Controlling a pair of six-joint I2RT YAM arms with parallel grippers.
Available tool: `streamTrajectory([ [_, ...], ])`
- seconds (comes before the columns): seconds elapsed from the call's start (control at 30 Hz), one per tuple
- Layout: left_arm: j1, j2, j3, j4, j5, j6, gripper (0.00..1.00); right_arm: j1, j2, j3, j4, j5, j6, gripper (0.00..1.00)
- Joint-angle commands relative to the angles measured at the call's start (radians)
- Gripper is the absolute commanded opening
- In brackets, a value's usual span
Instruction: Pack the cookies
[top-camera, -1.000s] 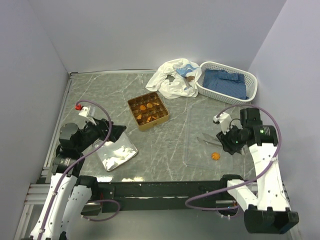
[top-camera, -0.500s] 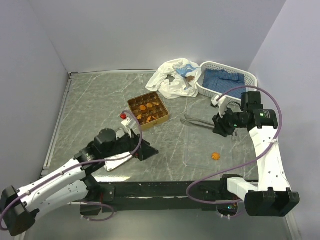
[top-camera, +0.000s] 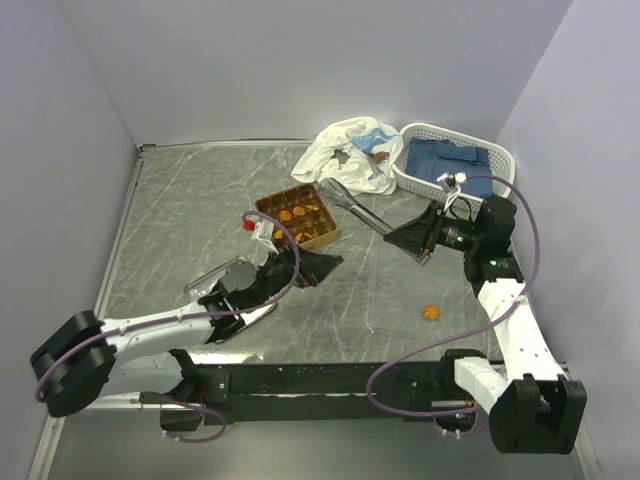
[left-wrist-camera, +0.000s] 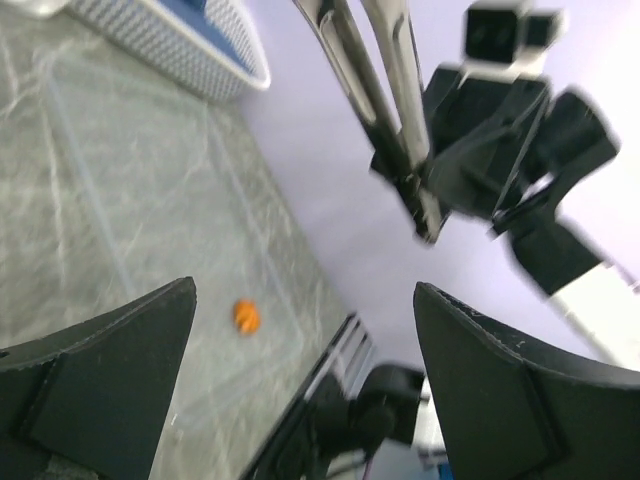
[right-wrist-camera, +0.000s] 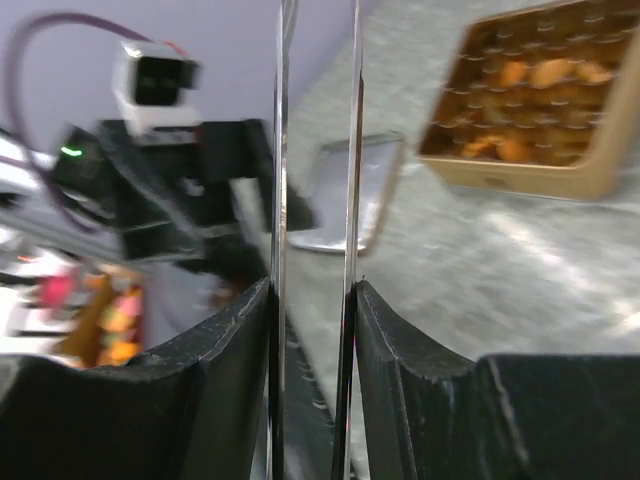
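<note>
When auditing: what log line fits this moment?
left gripper: open, empty; right gripper: shut on metal tongs; small round orange cookie: loose, outside square golden tin

The tin (right-wrist-camera: 540, 178) is sitting near the middle of the table (top-camera: 190, 200), with cookies (top-camera: 292, 214) lying in its compartments. A lone cookie (top-camera: 431, 312) is lying well to its right and nearer. Behind the tin, a bag (top-camera: 345, 160) is lying left of a basket (top-camera: 440, 131) that is holding a cloth (top-camera: 455, 165). A tray (right-wrist-camera: 378, 190) is lying left of the tin and nearer.
</note>
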Motion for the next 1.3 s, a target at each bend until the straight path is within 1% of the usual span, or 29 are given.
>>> streamTrajectory([
  [0.0,-0.005,0.098,0.098,0.296,-0.076,-0.019,0.96,0.037,0.014,-0.086,0.619,-0.1,0.572,0.44],
  [0.07,-0.005,0.155,0.117,0.379,-0.071,-0.012,0.97,0.061,0.011,-0.114,0.681,-0.094,0.611,0.44],
  [0.13,-0.005,0.207,0.144,0.453,-0.055,-0.012,0.96,0.072,0.005,-0.12,0.681,-0.093,0.612,0.44],
  [0.37,-0.005,0.331,0.198,0.639,0.011,-0.04,0.97,0.089,-0.018,-0.146,0.702,-0.084,0.629,0.44],
  [0.53,-0.005,0.367,0.23,0.675,0.063,-0.04,0.96,0.089,-0.032,-0.146,0.675,-0.077,0.608,0.44],
  [0.73,-0.005,0.362,0.218,0.684,0.07,-0.034,0.97,0.089,-0.034,-0.146,0.65,-0.074,0.591,0.45],
  [0.8,-0.005,0.356,0.217,0.672,0.088,-0.034,0.97,0.077,-0.037,-0.128,0.589,-0.064,0.542,0.44],
  [0.83,-0.005,0.344,0.214,0.641,0.099,-0.035,0.96,0.066,-0.044,-0.111,0.537,-0.054,0.505,0.43],
  [0.87,-0.005,0.331,0.198,0.614,0.108,-0.035,0.96,0.05,-0.048,-0.063,0.398,-0.048,0.408,0.43],
  [0.9,-0.005,0.316,0.189,0.579,0.132,-0.035,0.97,0.01,-0.048,-0.035,0.329,-0.045,0.357,0.43],
  [0.93,-0.005,0.275,0.175,0.478,0.145,-0.034,0.97,-0.009,-0.042,-0.007,0.266,-0.05,0.311,0.42],
  [0.97,-0.006,0.249,0.145,0.427,0.158,-0.032,0.97,-0.026,-0.04,0.045,0.139,-0.05,0.21,0.42],
  [1.03,-0.006,0.172,0.117,0.297,0.18,-0.015,0.99,-0.067,-0.043,0.086,0.025,-0.033,0.111,0.42],
  [1.07,-0.006,0.144,0.099,0.147,0.185,-0.005,0.99,-0.076,-0.043,0.122,-0.082,-0.013,0.013,0.42],
  [1.13,-0.011,0.076,0.083,0.03,0.163,0.032,0.98,-0.099,-0.037,0.149,-0.172,0.008,-0.067,0.42],
  [1.17,-0.014,0.057,0.075,-0.091,0.151,0.043,0.97,-0.107,-0.034,0.183,-0.272,0.043,-0.157,0.42],
  [1.23,-0.016,0.04,0.091,-0.213,0.127,0.078,0.95,-0.118,-0.019,0.226,-0.389,0.082,-0.266,0.42],
  [1.27,-0.016,0.049,0.133,-0.33,0.105,0.087,0.94,-0.122,-0.014,0.272,-0.511,0.135,-0.384,0.42],
])
